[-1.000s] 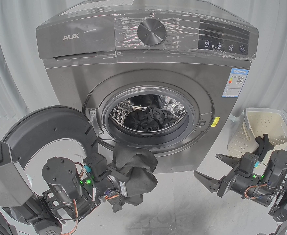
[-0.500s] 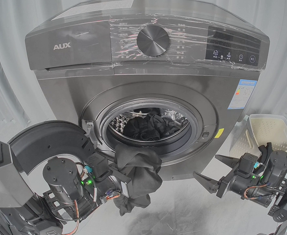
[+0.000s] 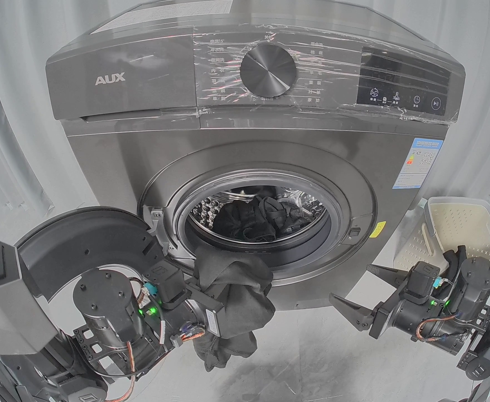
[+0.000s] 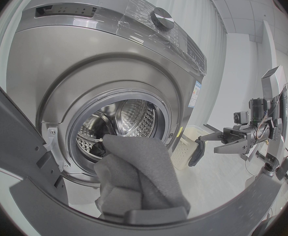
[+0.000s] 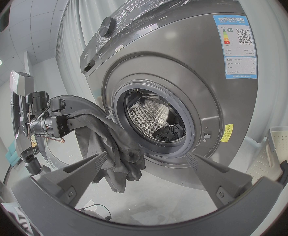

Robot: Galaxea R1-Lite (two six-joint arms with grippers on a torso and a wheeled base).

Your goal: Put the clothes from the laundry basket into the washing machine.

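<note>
The grey washing machine (image 3: 256, 135) stands before me with its round door (image 3: 83, 241) swung open to the left. Dark clothes (image 3: 256, 219) lie inside the drum (image 4: 134, 115). My left gripper (image 3: 222, 291) is shut on a dark grey garment (image 3: 233, 297), which hangs just below the drum's rim; the same garment (image 4: 144, 167) covers the fingers. My right gripper (image 3: 351, 283) is open and holds nothing, low at the machine's right front. Behind it a dark garment (image 3: 451, 261) drapes over the rim of the cream laundry basket (image 3: 462, 224).
The open door takes up the space behind the left arm. The basket (image 5: 281, 145) stands on the floor beside the machine's right side. Bare pale floor (image 3: 312, 358) lies between the two arms, and white curtains hang behind the machine.
The whole head view has shifted, with the machine now larger and nearer: the camera moved. The garment stays in the left gripper; the right gripper stays open.
</note>
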